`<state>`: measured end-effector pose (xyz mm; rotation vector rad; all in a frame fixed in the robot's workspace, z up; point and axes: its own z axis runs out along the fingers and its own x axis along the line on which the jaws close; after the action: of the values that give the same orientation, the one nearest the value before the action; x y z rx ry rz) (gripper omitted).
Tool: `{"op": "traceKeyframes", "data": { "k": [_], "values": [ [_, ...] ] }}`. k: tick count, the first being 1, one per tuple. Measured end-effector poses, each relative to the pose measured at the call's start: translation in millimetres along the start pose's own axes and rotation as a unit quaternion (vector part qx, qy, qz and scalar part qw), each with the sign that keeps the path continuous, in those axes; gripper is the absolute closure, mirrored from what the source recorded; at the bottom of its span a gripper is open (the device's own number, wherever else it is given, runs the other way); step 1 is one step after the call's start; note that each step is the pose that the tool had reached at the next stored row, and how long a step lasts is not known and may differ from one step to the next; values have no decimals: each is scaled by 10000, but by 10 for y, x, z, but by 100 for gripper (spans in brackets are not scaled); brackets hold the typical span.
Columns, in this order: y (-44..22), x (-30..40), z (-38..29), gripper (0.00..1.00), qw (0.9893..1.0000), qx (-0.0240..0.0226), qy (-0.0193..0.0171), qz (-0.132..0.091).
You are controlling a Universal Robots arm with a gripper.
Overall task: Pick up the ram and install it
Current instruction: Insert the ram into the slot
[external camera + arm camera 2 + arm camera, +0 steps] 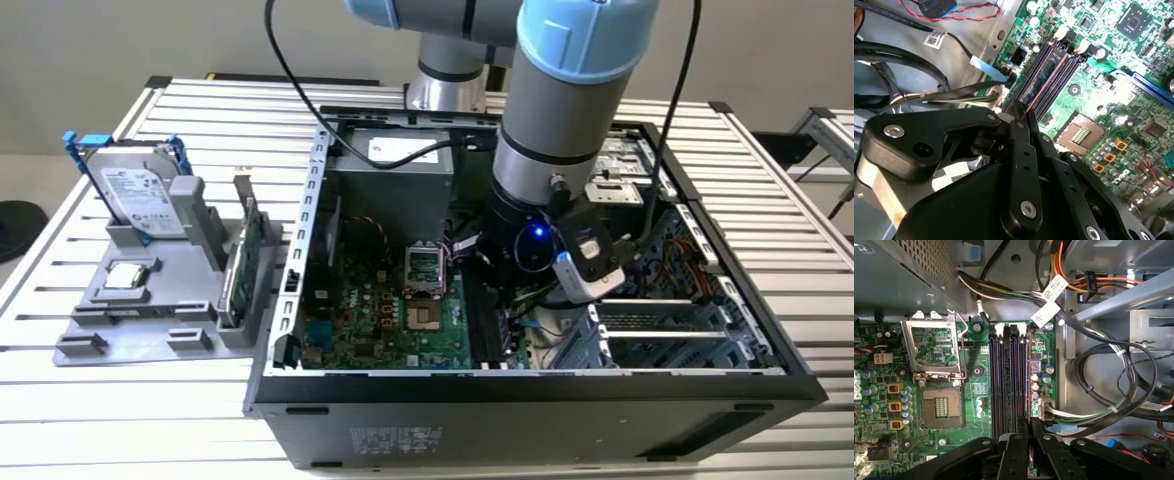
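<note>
1. Inside the open computer case (534,400), on the slatted table (160,420), the robot arm (561,130) reaches down. In the exterior view its wrist and cables hide the gripper completely.
2. In the second wrist view the gripper (1023,111) stands over the memory slots of the green motherboard (1114,100). Its two black fingers (1016,125) are pressed close together.
3. The ram (1046,72) stands on its edge in one of the dark slots. I see a bluish side and a thin bright upper edge, and the near end goes between the fingers, so they seem clamped on it. How deep it sits I cannot make out.
4. In the first wrist view the gripper (1028,425) is cut off by the frame edge, and the ram is edge-on, hard to separate from the slots. The processor socket (941,405) lies beside them, and cable bundles (1104,405) on the other side.
5. On the exterior view's left, a grey tray (107,320) holds a hard drive (140,195) and a green expansion card (240,265), both upright.
</note>
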<state>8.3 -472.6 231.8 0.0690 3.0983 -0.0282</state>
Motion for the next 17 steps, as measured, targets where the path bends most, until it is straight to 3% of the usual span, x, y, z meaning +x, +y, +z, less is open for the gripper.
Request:
{"op": "traceKeyframes", "data": {
  "k": [5, 17],
  "values": [
    [-1, 2, 55, 100, 10000, 0, 0, 0],
    [-1, 19, 93, 100, 10000, -4, -2, -96]
  ]
}}
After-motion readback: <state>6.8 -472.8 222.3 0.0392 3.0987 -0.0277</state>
